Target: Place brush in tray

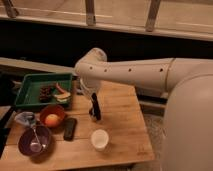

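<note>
The slim black brush [95, 110] hangs nearly upright over the middle of the wooden table [125, 125], between the tray and the white cup. My gripper [93, 103] reaches down from the white arm [130, 72] and is shut on the brush's upper part. The green tray [29, 80] stands at the table's back left, a short way left of the gripper. It holds some dark pieces and a few yellow and red items.
An orange bowl [59, 109] with an orange fruit sits in front of the tray. A purple bowl [23, 145] with a spoon is at the front left. A flat black bar [70, 128] and a white cup [99, 139] lie near the front. A crumpled blue wrapper [22, 118] is at the left edge.
</note>
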`<action>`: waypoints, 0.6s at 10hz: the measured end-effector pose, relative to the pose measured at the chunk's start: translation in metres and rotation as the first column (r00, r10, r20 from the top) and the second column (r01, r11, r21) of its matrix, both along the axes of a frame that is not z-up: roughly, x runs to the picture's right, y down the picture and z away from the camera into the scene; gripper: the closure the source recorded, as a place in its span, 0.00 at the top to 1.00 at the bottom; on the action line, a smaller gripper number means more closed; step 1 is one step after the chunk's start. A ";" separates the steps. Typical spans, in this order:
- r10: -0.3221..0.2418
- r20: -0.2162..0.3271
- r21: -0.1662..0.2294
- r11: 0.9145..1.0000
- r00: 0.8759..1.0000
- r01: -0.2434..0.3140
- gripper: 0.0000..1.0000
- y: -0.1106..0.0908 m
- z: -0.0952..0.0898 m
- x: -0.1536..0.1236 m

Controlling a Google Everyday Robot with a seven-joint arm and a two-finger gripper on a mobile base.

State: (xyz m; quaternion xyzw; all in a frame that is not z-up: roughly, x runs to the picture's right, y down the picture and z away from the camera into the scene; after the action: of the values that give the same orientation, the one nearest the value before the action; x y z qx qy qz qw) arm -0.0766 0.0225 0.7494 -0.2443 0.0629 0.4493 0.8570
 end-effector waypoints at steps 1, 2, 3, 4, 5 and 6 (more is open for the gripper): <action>-0.002 0.009 -0.002 1.000 1.000 0.002 0.11 -0.007 0.005 -0.014; -0.010 0.024 -0.004 1.000 1.000 0.010 0.11 -0.013 0.010 -0.037; -0.018 0.038 -0.003 1.000 0.999 0.018 0.11 -0.017 0.012 -0.053; -0.029 0.063 -0.002 1.000 0.998 0.029 0.11 -0.020 0.012 -0.077; -0.033 0.082 0.000 0.999 0.996 0.033 0.11 -0.022 0.010 -0.093; -0.032 0.088 -0.004 0.999 0.996 0.032 0.11 -0.021 0.009 -0.098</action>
State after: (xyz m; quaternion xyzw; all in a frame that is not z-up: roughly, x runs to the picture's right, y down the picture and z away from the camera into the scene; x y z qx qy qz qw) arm -0.1746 0.0014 0.7582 -0.2650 0.0300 0.4241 0.8654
